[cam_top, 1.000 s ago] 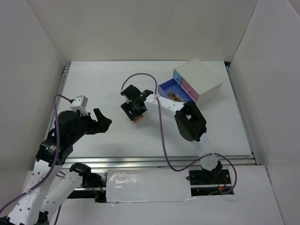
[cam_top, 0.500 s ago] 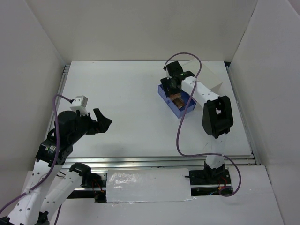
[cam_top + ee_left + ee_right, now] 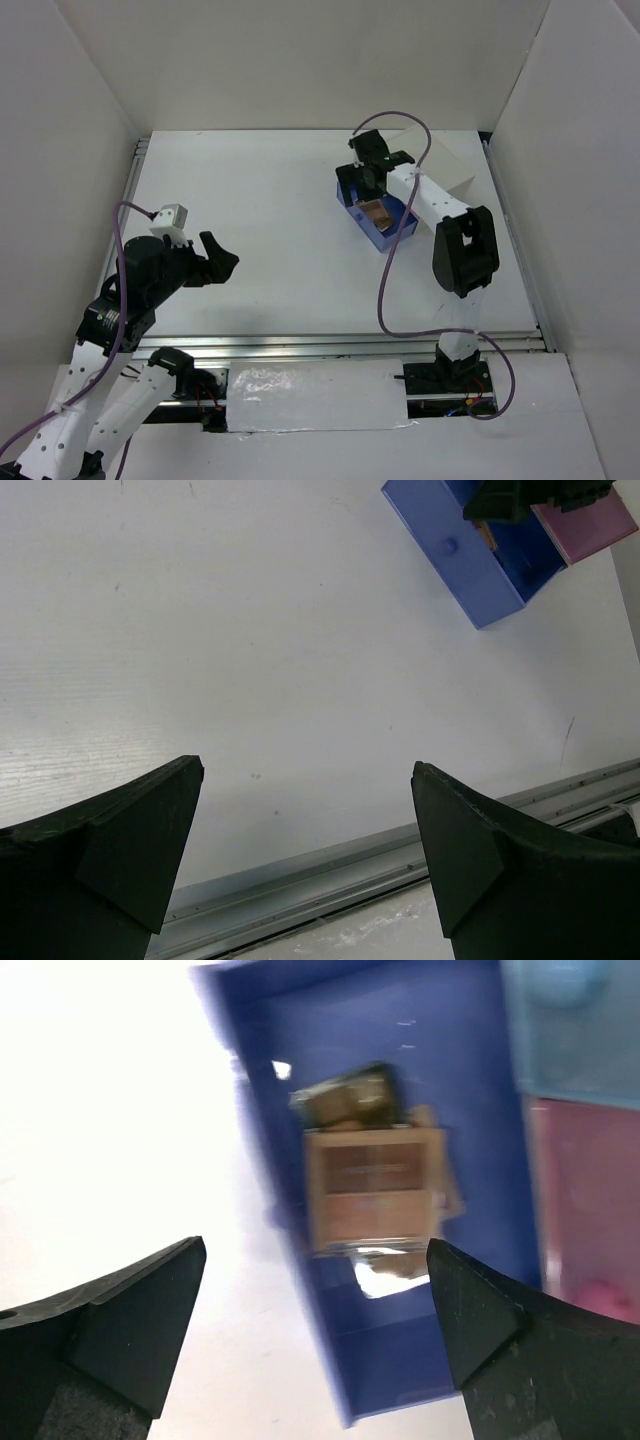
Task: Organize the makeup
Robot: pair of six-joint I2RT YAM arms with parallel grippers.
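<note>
The table (image 3: 270,200) is white. A white box (image 3: 445,165) sits at its far right. The box's blue drawer (image 3: 392,232) is pulled out toward the near left, and the pink drawer (image 3: 590,1210) beside it is pushed in.

The right claw (image 3: 365,188) hangs over the blue drawer. Its jaws are spread wide and hold nothing. From the wrist, the right claw (image 3: 315,1250) looks at a slant into the drawer.

The left claw (image 3: 222,255) hovers over bare table at the near left, well apart from the box. Its jaws are also spread wide, with nothing between them.

A peach palette (image 3: 372,1195) lies flat inside the blue drawer, free of the fingers. A gold-black lipstick (image 3: 350,1100) lies in the same drawer, touching the palette's far edge. The wrist view is blurred, so finer detail cannot be told.
</note>
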